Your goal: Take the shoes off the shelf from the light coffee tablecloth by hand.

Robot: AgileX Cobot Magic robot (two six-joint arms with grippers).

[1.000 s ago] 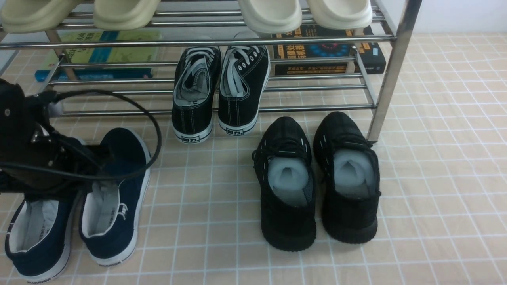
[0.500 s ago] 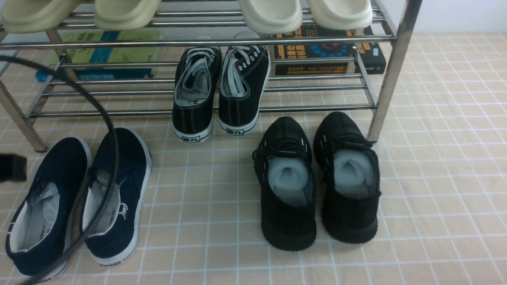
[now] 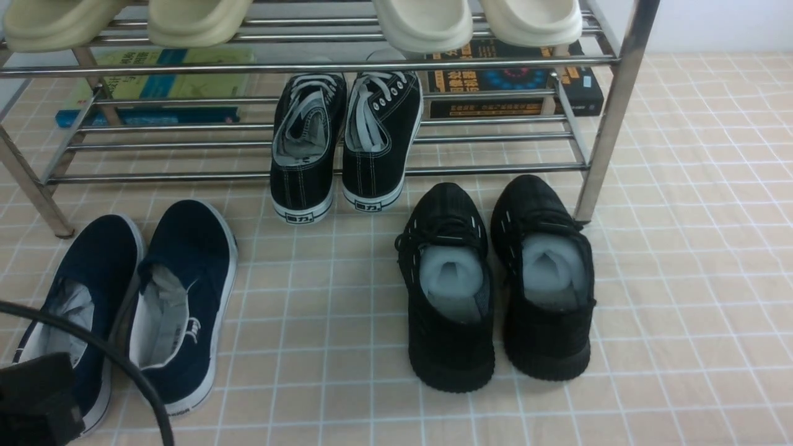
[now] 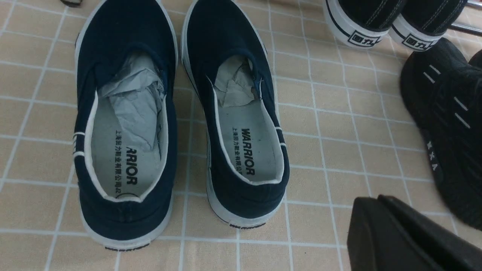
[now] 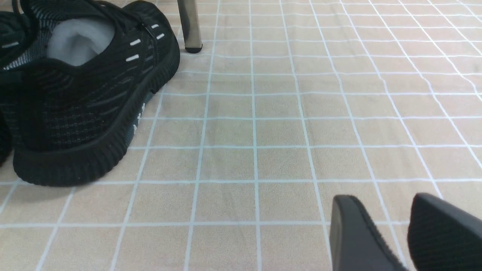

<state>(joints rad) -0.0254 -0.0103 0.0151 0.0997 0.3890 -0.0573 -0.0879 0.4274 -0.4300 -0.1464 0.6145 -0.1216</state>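
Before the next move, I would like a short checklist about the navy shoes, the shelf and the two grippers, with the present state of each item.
1. Navy shoes off the shelf: ok, both stand side by side on the light coffee tablecloth in front of it.
2. Shoes upright, openings up: ok, seen in the left wrist view.
3. Left gripper free of the shoes: ok, it touches neither.
4. Left gripper open or shut: shut.
5. Right gripper empty: ok, fingers apart above bare cloth.
6. Black lace-up sneakers on the shelf: ok, on the lower rails, heels overhanging.
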